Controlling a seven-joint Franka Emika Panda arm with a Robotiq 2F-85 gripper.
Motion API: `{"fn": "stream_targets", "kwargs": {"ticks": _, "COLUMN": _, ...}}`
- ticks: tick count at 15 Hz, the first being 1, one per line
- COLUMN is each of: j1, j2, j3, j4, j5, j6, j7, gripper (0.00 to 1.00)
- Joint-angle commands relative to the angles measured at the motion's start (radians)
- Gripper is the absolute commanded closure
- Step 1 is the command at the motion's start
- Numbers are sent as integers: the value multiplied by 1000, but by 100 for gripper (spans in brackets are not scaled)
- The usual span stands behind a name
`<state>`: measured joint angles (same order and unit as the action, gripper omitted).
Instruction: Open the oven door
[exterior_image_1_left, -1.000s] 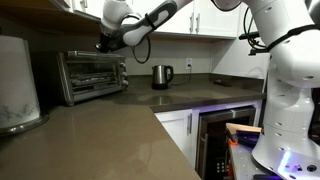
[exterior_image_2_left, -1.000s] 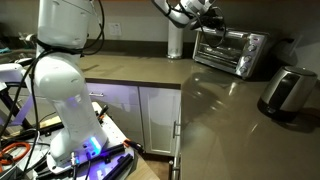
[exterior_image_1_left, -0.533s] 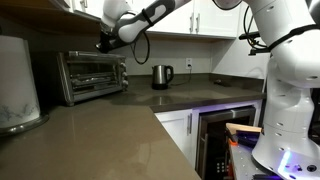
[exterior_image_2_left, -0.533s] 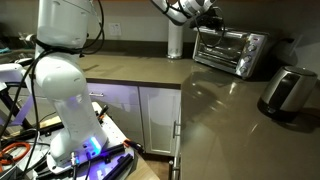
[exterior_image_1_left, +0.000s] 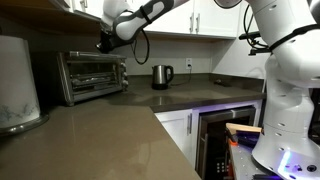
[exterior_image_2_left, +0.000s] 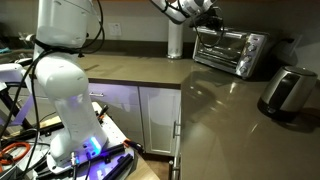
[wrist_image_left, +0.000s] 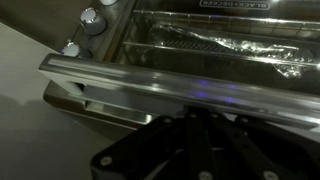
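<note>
The silver toaster oven (exterior_image_1_left: 92, 76) stands at the back of the counter, and it shows in both exterior views (exterior_image_2_left: 232, 50). Its dark-glass oven door (exterior_image_1_left: 86, 78) (exterior_image_2_left: 222, 47) looks closed or nearly closed. My gripper (exterior_image_1_left: 104, 44) (exterior_image_2_left: 213, 22) is at the oven's top front edge, by the door's bar handle. In the wrist view the shiny handle (wrist_image_left: 150, 78) runs across the frame. My dark fingers (wrist_image_left: 195, 112) converge on it, with their tips hidden behind the bar. Wire racks and foil (wrist_image_left: 230, 45) show behind the glass, and the knobs (wrist_image_left: 92, 18) are at the upper left.
A steel kettle (exterior_image_1_left: 161, 76) (exterior_image_2_left: 288, 90) stands on the counter beside the oven. A white roll of paper towels (exterior_image_1_left: 15, 85) stands near the front. Wall cabinets hang just above the oven. A dark built-in appliance with a purple glow (exterior_image_1_left: 215, 140) sits under the counter.
The arm's forearm has barely moved. The gripper stays at the door handle, and the door has not visibly moved.
</note>
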<state>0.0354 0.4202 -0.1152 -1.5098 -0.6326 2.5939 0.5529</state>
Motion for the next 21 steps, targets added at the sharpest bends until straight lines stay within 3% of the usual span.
{"fn": "stream_targets", "kwargs": {"ticks": 1, "j1": 36, "j2": -39, "j3": -31, "j4": -36, "j5": 34, "j6": -62, "j7": -48, "gripper": 100}}
{"fn": "stream_targets", "kwargs": {"ticks": 21, "j1": 52, "j2": -70, "j3": -18, "j4": -22, "j5": 37, "j6": -198, "j7": -67, "gripper": 100}}
